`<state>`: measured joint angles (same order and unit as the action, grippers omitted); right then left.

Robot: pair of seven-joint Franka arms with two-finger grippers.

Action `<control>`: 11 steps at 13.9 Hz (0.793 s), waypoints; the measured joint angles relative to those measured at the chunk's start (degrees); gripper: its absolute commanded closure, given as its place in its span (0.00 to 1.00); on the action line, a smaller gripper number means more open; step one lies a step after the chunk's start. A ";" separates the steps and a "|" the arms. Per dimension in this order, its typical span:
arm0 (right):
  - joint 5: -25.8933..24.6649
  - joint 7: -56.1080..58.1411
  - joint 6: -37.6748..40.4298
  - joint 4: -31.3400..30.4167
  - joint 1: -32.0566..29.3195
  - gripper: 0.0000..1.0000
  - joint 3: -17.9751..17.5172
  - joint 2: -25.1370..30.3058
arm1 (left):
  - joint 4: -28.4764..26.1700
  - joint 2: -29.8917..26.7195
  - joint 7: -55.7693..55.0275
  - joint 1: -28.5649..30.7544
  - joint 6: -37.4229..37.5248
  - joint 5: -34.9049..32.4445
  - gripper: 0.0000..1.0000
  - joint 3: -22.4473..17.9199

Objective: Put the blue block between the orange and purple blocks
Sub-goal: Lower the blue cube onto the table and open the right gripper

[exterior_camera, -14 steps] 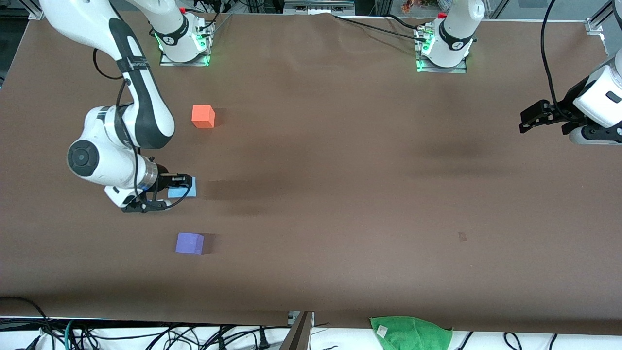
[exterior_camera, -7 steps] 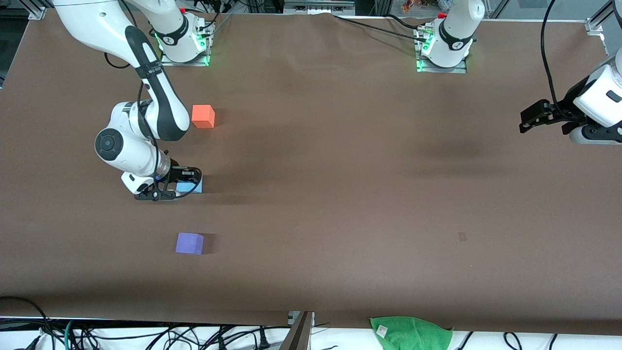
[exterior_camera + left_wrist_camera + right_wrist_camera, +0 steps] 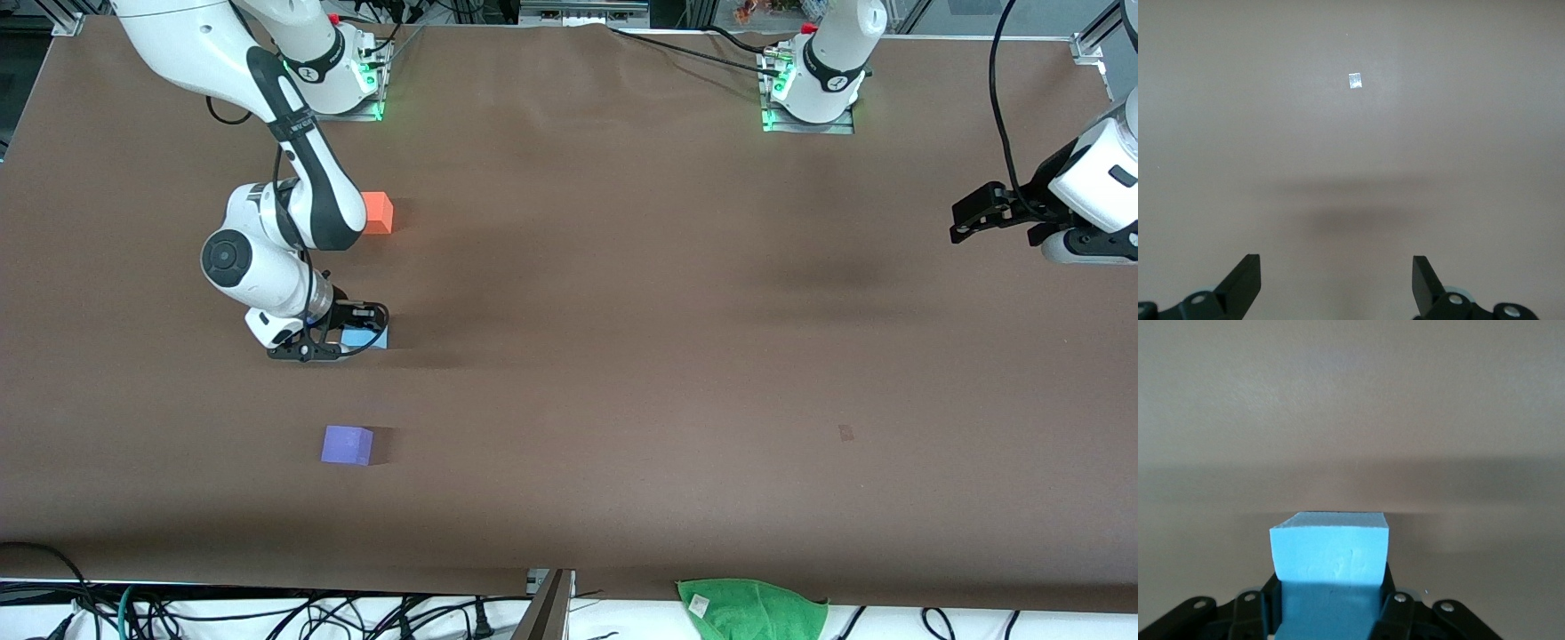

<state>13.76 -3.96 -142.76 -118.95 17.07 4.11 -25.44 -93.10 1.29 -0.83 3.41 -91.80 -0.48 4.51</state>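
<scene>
Brown table cloth under me, blue block in my grip between its two neighbours.

Nearest the front camera sits the purple block (image 3: pixel 347 444); next comes my right gripper (image 3: pixel 366 327), clamped on the blue block (image 3: pixel 367 337) over the gap, roughly in line with both, I judge so it can go straight down; then the orange block (image 3: pixel 380 213), partly hidden by my forearm. My left gripper (image 3: pixel 969 216) waits, jaws apart, over the left arm's end of the table. Only my right wrist view shows the fingers (image 3: pixel 1395 608) pinching the block's sides; the front view alone shows the neighbours.
</scene>
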 measured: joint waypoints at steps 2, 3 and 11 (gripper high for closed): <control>0.02 0.00 -0.48 -0.25 0.03 1.00 -0.05 0.04 | 0.00 0.00 0.00 0.00 0.00 0.00 0.00 0.00; 0.02 0.00 -0.48 -0.27 0.03 1.00 -0.05 0.04 | 0.00 0.00 0.00 0.00 0.00 0.00 0.00 0.00; 0.02 0.06 -0.79 -0.51 0.06 0.58 -0.05 0.11 | 0.22 0.09 0.00 0.00 0.00 0.00 0.00 0.00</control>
<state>13.78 -3.91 -143.55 -119.46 17.13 4.05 -25.33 -92.88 1.38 -0.84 3.41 -91.80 -0.48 4.51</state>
